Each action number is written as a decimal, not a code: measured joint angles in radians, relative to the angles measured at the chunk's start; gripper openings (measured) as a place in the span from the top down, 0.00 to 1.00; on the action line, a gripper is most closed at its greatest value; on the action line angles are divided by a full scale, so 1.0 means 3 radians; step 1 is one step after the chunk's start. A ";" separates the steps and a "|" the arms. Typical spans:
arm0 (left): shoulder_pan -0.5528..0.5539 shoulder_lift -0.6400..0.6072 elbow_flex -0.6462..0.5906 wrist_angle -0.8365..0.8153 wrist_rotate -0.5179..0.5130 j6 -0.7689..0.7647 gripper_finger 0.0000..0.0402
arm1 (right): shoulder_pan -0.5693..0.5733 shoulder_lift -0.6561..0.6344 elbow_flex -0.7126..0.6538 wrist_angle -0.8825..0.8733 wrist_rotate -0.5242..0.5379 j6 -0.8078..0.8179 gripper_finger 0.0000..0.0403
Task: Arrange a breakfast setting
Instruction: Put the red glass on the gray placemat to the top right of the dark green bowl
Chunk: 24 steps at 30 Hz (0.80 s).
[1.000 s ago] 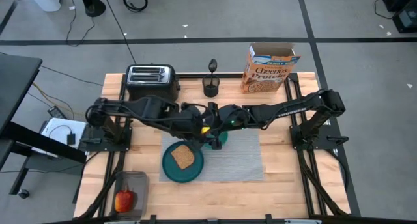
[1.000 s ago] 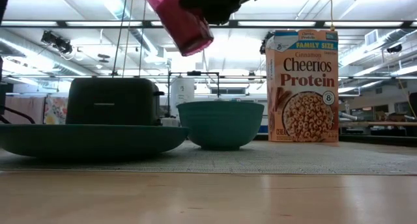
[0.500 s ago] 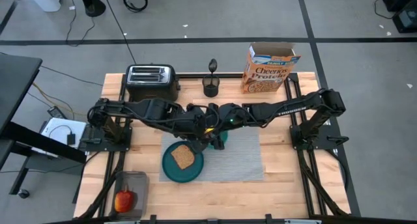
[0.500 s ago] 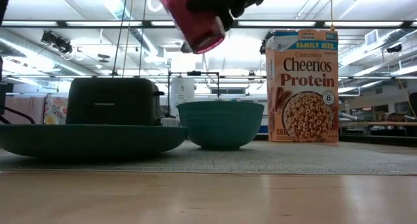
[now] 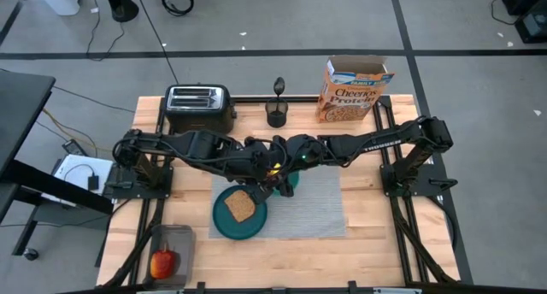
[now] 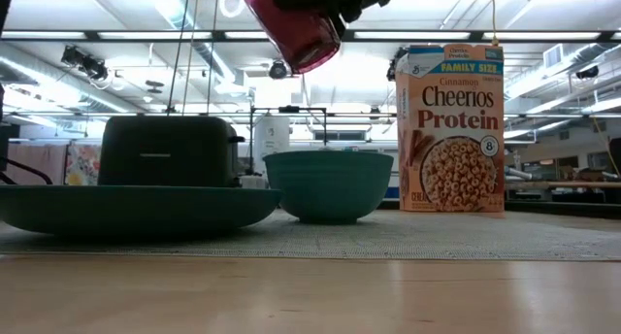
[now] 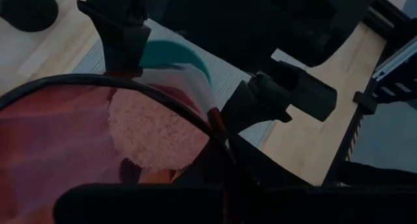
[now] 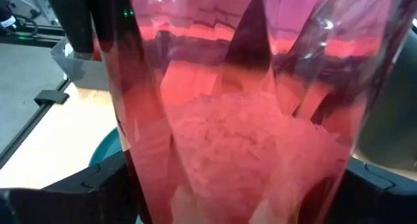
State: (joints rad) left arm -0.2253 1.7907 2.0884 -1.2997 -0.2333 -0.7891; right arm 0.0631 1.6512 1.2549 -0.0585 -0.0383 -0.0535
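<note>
The translucent pink cup [image 6: 291, 23] hangs tilted high over the teal bowl [image 6: 328, 184], base lower than mouth. My left gripper [image 5: 263, 167] is shut on it. My right gripper [image 8: 228, 185] reaches in from the table's right, open, one finger [image 8: 65, 185] on each side of the cup's body [image 8: 247, 120]; I cannot tell whether they touch it. The teal plate [image 5: 224, 224] carrying the toast slice [image 5: 242, 207] rests on the grey placemat [image 5: 316, 208], the bowl beside it. The Cheerios box [image 5: 355, 91] stands at the far right. My left gripper holds the cup by its wall at the rim [image 7: 195, 120]; one finger shows dark through the pink wall [image 8: 254, 42], seemingly inside, the other outside. It comes slanting down from the table's left. The cup is lifted clear and tilted above the bowl.
A black toaster [image 5: 198, 106] stands at the far left and a small black cup [image 5: 276, 114] at the far middle. A red apple [image 5: 162, 261] lies in a grey tray at the near left corner. Bare wood lies to the right of the placemat.
The cup has swung a little toward the table's right and turned slightly in the hold, staying high above the bowl. Both arms have kept their places, their wrists rolling a little.
</note>
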 joint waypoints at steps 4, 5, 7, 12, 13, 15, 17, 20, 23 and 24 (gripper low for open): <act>0.0001 0.0001 0.0000 0.0008 -0.0010 0.0011 0.93 | 0.0000 0.0000 -0.0001 0.0022 0.0049 0.0052 0.12; 0.0000 -0.0002 0.0000 0.0040 -0.0018 0.0043 0.91 | 0.0000 -0.0008 -0.0001 0.0036 0.0069 0.0081 0.12; -0.0003 -0.0035 0.0000 0.0066 -0.0016 0.0079 0.85 | 0.0001 -0.0036 -0.0003 0.0034 0.0119 0.0095 0.12; -0.0010 -0.0229 0.0003 0.0095 -0.0010 0.0142 0.64 | -0.0022 -0.0194 -0.0006 -0.0028 0.0163 0.0092 0.13; -0.0010 -0.0275 0.0004 0.0094 0.0026 0.0147 0.60 | -0.0034 -0.0233 -0.0006 -0.0080 0.0161 0.0091 0.13; -0.0016 -0.0397 0.0004 0.0059 0.0106 0.0184 0.53 | -0.0067 -0.0336 -0.0069 -0.0137 0.0160 0.0095 0.13; -0.0046 -0.0559 0.0004 0.0074 0.0086 0.0189 0.48 | -0.0104 -0.0518 -0.0249 -0.0117 0.0156 0.0140 0.13; -0.0177 -0.0802 0.0004 0.0122 -0.0418 0.0186 0.46 | -0.0165 -0.0886 -0.0704 0.0067 0.0162 0.0267 0.13; -0.0266 -0.0938 0.0008 0.0207 -0.0960 0.0208 0.47 | -0.0182 -0.1310 -0.1283 0.0299 0.0303 0.0396 0.13; -0.0269 -0.0961 0.0008 0.0213 -0.1072 0.0180 0.47 | -0.0180 -0.1453 -0.1470 0.0390 0.0368 0.0427 0.13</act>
State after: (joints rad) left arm -0.3059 1.5024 2.0907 -1.2357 -0.5549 -0.7350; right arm 0.0092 1.2152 0.8137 0.0584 0.0720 0.0746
